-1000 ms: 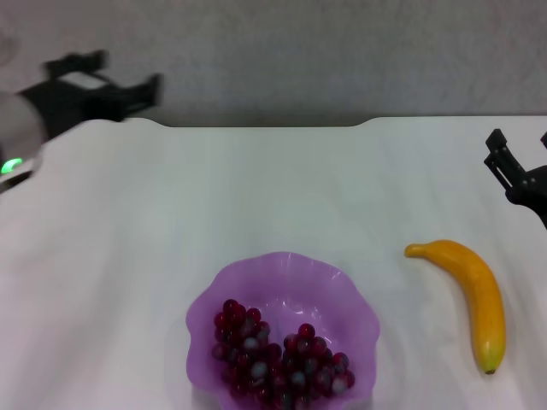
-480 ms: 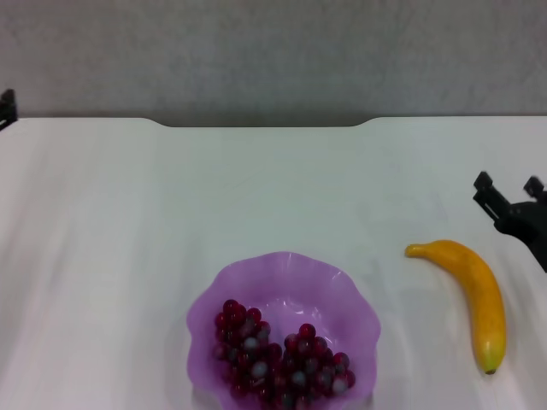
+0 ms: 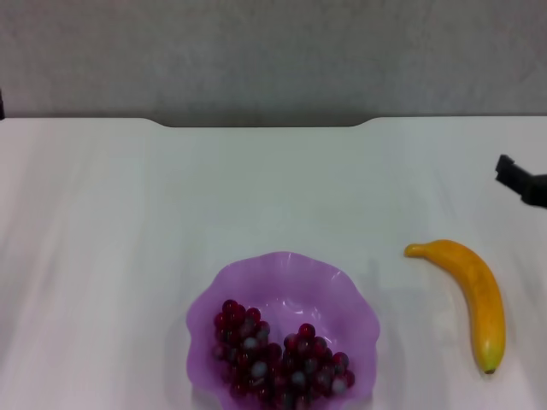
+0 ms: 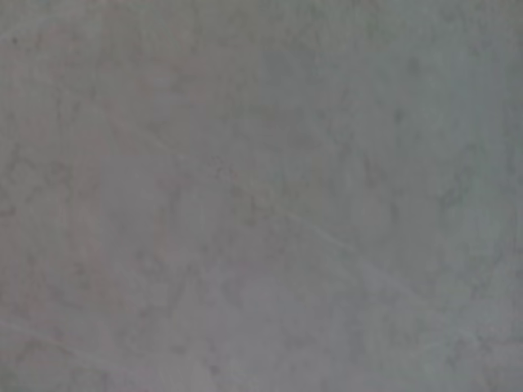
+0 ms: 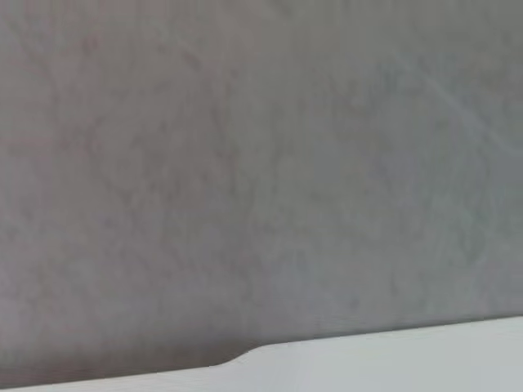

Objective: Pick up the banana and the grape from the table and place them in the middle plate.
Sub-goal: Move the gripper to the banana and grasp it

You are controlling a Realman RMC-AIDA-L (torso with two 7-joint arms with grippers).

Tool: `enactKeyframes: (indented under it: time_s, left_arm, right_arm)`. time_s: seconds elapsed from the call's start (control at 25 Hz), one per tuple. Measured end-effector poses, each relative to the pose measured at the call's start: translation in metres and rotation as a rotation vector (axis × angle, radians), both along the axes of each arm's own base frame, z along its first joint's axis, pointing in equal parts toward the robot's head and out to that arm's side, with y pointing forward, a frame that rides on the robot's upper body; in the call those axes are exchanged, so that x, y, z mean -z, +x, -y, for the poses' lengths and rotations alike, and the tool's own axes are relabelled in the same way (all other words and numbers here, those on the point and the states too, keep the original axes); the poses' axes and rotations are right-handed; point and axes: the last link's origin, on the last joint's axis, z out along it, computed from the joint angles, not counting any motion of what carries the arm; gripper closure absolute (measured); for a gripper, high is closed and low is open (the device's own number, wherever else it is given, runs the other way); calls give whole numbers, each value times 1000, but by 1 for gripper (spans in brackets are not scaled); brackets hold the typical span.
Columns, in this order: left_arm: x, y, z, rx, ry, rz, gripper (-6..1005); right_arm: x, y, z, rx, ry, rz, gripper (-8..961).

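The banana [image 3: 472, 296] lies on the white table [image 3: 154, 213] at the right, its dark-green tip toward the near edge. The grape bunch [image 3: 278, 357] lies inside the purple scalloped middle plate [image 3: 286, 263] at the near centre. Only a dark part of my right gripper [image 3: 518, 178] shows at the right edge, above and beyond the banana and apart from it. My left gripper is out of the head view. The left wrist view shows only a grey wall; the right wrist view shows the wall and a strip of the table [image 5: 392, 359].
The table's notched far edge [image 3: 265, 125] runs below a grey wall [image 3: 273, 51].
The left arm has withdrawn out of the head view to the left. The right gripper came down near the banana, then moved right and up toward the frame edge. The grapes and banana have not moved.
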Motion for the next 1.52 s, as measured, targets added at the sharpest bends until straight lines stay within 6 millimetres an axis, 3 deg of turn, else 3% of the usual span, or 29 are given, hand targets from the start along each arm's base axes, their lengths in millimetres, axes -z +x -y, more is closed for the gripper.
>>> enactKeyframes:
  time_s: [0.2, 0.4, 0.68, 1.24, 1.52]
  left_arm:
    - [3, 4, -3, 10, -10, -5, 119]
    - [2, 3, -3, 8, -4, 1, 119]
    - [4, 4, -3, 10, -11, 2, 119]
    - [2, 8, -1, 23, -13, 4, 119]
    - [2, 8, -1, 25, -11, 4, 119]
  right_arm:
    - [-15, -1, 1, 137, -90, 31, 182]
    - [-20, 20, -7, 263, -135, 46, 184]
    - [3, 48, -25, 352, -227, 84, 186]
    - [40, 24, -33, 273, -343, 85, 191]
    - [49, 24, -34, 278, -379, 94, 193]
